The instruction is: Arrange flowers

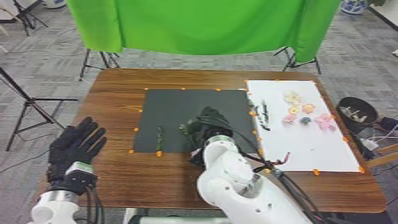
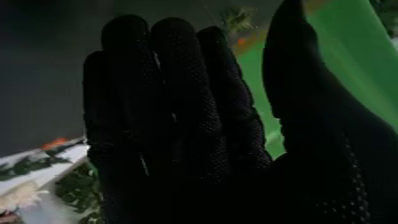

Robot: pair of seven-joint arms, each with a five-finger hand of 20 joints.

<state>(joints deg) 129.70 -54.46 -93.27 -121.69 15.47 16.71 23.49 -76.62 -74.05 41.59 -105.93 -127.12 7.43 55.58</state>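
Note:
In the head view my right hand is over the dark mat. A green sprig lies close beside it, and a thin green stem lies farther left on the mat. My left hand is at the table's left edge, open with straight fingers. In the right wrist view my right hand is open, its fingers straight and the thumb apart. A green sprig shows past the fingertips. Pink and yellow flowers and a grey-blue one lie on the white sheet.
Green stems lie along the white sheet's left side. Small orange markers line the mat and sheet. A dark bin stands off the right edge of the brown table. A green cloth hangs behind.

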